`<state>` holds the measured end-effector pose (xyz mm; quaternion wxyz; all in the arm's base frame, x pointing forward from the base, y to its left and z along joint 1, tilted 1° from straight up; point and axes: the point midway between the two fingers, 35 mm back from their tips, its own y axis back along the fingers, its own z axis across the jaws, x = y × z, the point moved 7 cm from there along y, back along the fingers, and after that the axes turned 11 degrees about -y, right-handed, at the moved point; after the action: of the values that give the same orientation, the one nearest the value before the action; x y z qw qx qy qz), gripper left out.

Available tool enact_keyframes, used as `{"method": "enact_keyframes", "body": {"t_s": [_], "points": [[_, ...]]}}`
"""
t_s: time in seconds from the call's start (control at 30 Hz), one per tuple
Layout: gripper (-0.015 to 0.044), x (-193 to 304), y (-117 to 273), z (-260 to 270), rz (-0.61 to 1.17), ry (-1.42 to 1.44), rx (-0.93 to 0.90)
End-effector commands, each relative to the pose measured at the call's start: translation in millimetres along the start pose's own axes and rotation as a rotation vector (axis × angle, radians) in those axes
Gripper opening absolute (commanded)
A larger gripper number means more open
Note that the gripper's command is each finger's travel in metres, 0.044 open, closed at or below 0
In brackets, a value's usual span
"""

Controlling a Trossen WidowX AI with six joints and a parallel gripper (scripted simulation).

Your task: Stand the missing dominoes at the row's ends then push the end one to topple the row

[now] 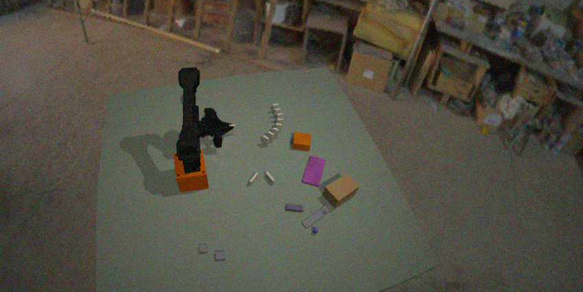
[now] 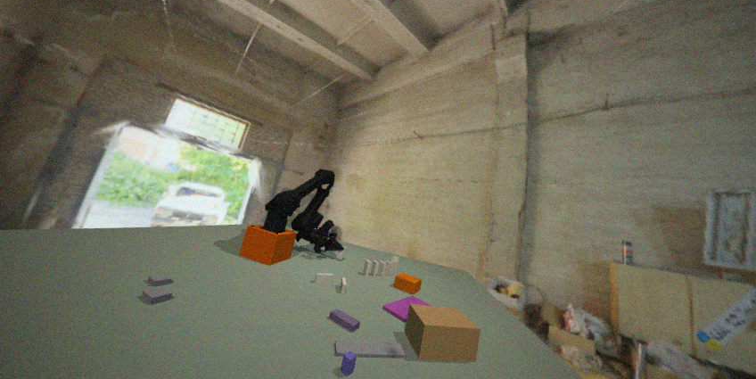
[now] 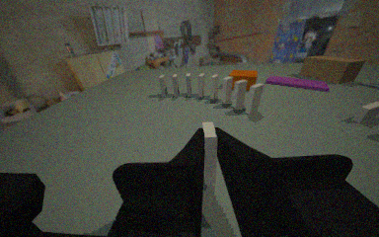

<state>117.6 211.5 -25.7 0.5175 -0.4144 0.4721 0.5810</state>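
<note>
My gripper [image 1: 231, 126] [image 2: 338, 251] [image 3: 207, 132] is shut on a white domino, which stands upright between the fingertips in the wrist view. It is left of the row in the top view, a gap away from it; its height above the mat is hard to tell. A curved row of several standing white dominoes [image 1: 279, 119] [image 2: 374, 267] [image 3: 201, 86] runs across the mat. Two loose white dominoes lie apart from the row: one domino [image 1: 253, 178] [image 2: 324, 277] and another domino [image 1: 269, 177] [image 2: 343, 284], nearer the arm's base than the purple bar.
An orange block [image 1: 302, 141] [image 2: 407, 283] [image 3: 244, 79] sits close beside the row. A magenta slab [image 1: 314, 170] [image 3: 297, 83], a brown box [image 1: 341, 189] [image 2: 442, 333], a purple bar [image 1: 293, 207] [image 2: 344, 319], a grey strip [image 1: 315, 216] and a small blue block [image 1: 315, 230] [image 2: 348, 363] lie farther off.
</note>
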Motion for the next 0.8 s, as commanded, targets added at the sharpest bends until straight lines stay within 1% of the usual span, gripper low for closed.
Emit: {"method": "enact_keyframes", "body": {"t_s": [0.0,0.2,0.7,0.73,0.77], "points": [[0.0029,2.9,-0.8,0.8,0.002,-0.008,-0.002],[0.0029,2.9,-0.8,0.8,0.002,-0.008,-0.002],[0.0422,2.9,-0.8,0.8,0.002,-0.008,-0.002],[0.044,1.7,-0.7,1.2,0.002,-0.008,-0.002],[0.044,-1.7,-0.3,2.5,0.002,-0.008,-0.001]]}}
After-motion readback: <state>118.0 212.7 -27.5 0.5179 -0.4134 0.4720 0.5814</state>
